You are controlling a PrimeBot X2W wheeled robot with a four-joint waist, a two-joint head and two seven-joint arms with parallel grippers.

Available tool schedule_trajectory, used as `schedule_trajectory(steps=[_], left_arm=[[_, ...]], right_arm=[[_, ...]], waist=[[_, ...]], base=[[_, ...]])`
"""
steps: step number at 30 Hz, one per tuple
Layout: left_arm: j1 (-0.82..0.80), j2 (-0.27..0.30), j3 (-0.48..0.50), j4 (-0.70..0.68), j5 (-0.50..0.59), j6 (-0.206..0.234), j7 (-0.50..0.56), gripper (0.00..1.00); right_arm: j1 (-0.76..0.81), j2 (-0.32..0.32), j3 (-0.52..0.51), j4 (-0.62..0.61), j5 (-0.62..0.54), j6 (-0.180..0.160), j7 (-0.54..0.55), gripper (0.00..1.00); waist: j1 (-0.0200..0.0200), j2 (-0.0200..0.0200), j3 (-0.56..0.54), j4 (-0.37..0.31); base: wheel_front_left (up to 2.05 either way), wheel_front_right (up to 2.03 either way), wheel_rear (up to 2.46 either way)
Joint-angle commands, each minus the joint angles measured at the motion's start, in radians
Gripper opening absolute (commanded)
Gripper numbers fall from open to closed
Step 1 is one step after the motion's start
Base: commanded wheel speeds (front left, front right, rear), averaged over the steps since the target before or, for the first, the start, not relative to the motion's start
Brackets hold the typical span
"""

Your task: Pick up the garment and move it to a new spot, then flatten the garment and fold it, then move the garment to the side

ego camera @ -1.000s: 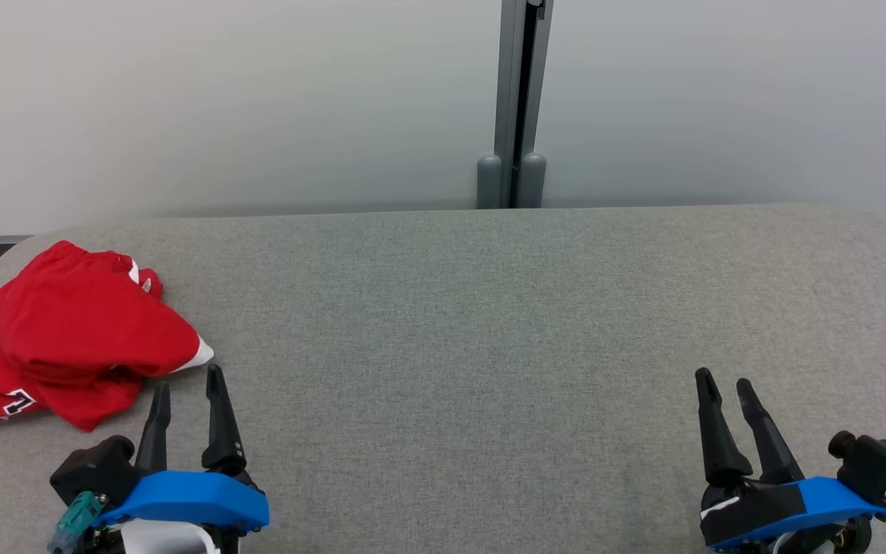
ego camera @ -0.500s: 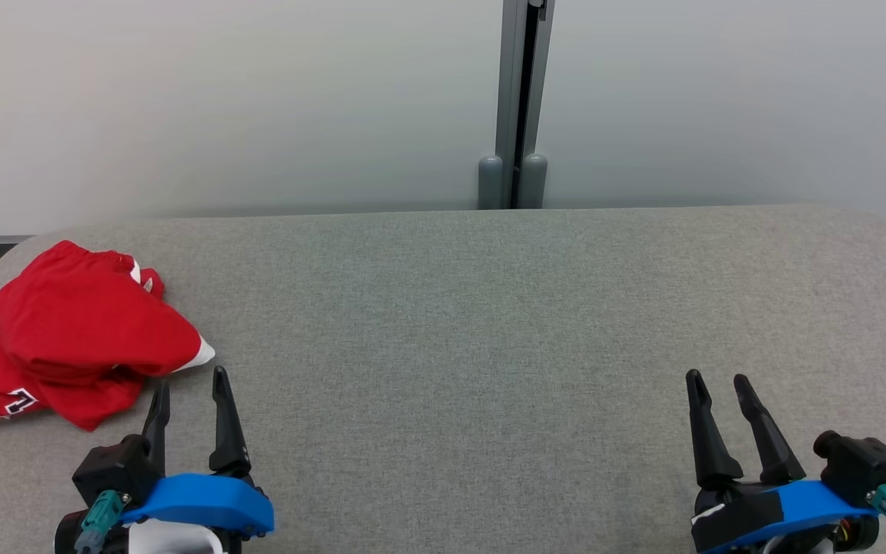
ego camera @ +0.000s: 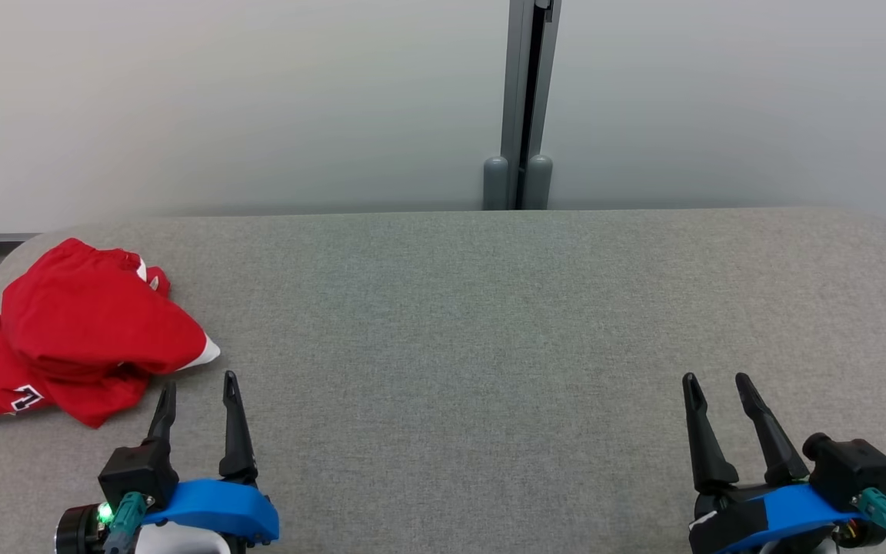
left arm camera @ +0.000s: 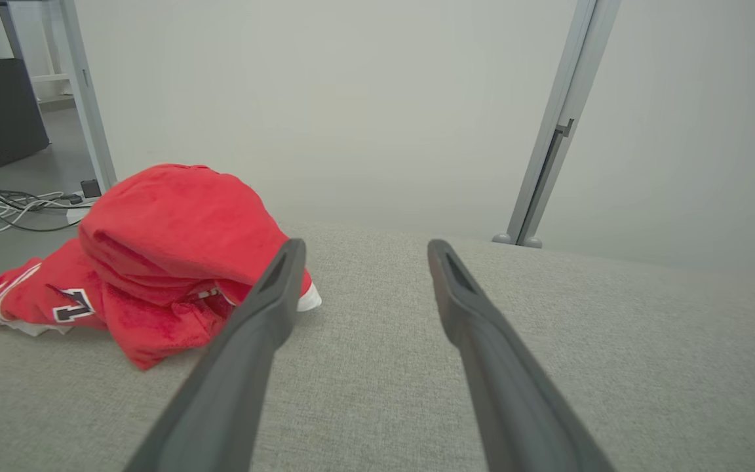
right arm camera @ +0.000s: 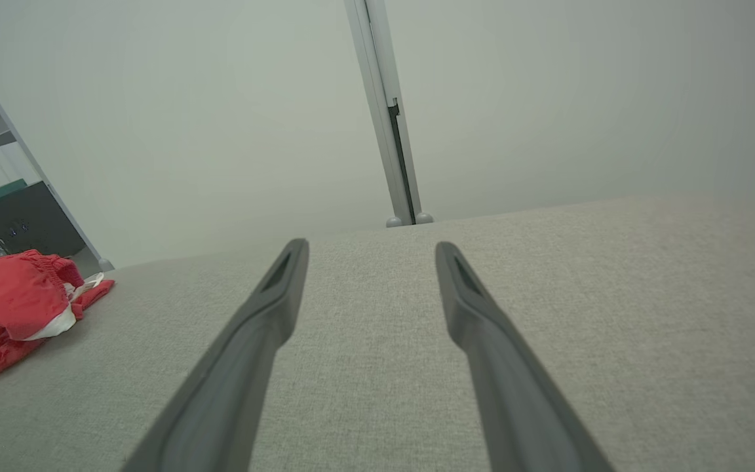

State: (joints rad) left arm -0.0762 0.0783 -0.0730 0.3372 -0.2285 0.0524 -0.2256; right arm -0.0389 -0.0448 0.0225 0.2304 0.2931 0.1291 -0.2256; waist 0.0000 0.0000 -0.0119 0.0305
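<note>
One red garment [ego camera: 81, 331] lies crumpled at the far left of the head view, on the left end of the single grey fabric-covered table [ego camera: 451, 346]. It is doubled over itself in a heap. Its long axis runs roughly left to right across the frame. A white-striped edge reaches the left border and a white-trimmed corner points right. A black-and-white numeral patch [ego camera: 24, 398] shows on its lower left part.

There are two grippers. The left gripper [ego camera: 199, 383] sits at the lower left, fingers pointing up the frame and spread wide with nothing between them. Its tips are just below the garment's right end, near it but apart. In the left wrist view the garment sits left of centre, partly behind the left-hand finger.

At top centre one grey post [ego camera: 524, 100] divides the pale wall, with two rounded feet [ego camera: 495, 183] at its base.

The right gripper [ego camera: 717, 378] sits at the lower right over bare table, likewise wide and empty, well apart from the garment.
</note>
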Motion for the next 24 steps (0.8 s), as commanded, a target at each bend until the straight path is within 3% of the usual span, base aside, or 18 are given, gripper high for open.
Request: schedule_trajectory(steps=[1,18,24], left_arm=[[-0.016,0.006,-0.001,0.001,0.022,0.004,-0.01,1.0],[-0.013,0.014,-0.024,0.005,0.111,0.024,-0.01,1.0],[-0.002,0.014,-0.023,0.0,0.092,0.023,-0.001,1.0]], right_arm=[[0.002,-0.008,-0.003,-0.001,-0.023,0.002,-0.011,1.0],[0.0,-0.009,-0.017,0.041,-0.159,0.002,-0.042,1.0],[-0.004,-0.009,-0.023,0.049,-0.147,0.002,-0.041,1.0]], waist=[[0.0,0.0,0.0,0.001],[0.0,0.0,-0.002,0.013],[0.0,0.0,-0.003,0.011]], base=[[0.0,0.0,0.0],[0.0,0.0,0.0],[0.0,0.0,0.0]])
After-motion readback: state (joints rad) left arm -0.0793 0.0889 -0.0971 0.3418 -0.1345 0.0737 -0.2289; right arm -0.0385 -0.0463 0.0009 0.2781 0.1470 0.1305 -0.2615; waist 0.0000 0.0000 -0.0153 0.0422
